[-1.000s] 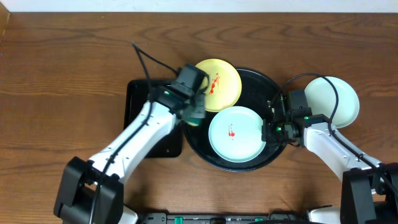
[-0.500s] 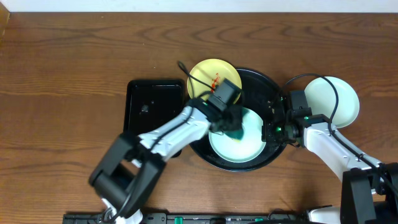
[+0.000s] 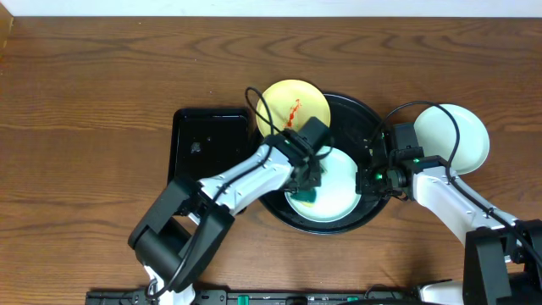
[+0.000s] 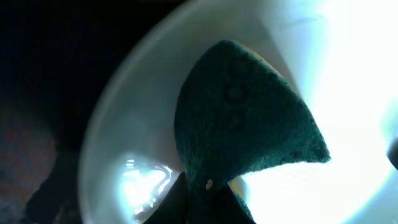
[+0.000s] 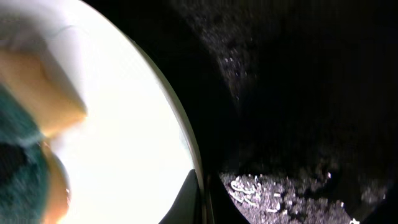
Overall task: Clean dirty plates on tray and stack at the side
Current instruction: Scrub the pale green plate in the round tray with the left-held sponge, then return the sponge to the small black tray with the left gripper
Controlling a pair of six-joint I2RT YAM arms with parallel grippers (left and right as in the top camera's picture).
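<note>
Left pincer (image 3: 306, 183): clamps dark green sponge (image 4: 242, 124) onto light blue round plastic plate (image 3: 341, 180) in large round black tray (image 3: 366, 114), scrubbing. Right pincer (image 3: 370, 180): closed at plate's rim, likely steadying.

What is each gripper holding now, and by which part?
The left gripper pinches a green sponge by its lower corner, against the light blue plate. The right gripper seems to pinch that plate's rim.

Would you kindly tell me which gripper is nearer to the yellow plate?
Left. The left gripper, holding a sponge, is over the blue plate right beside the yellow plate; the right gripper pinches the blue plate's right rim, farther off.
</note>
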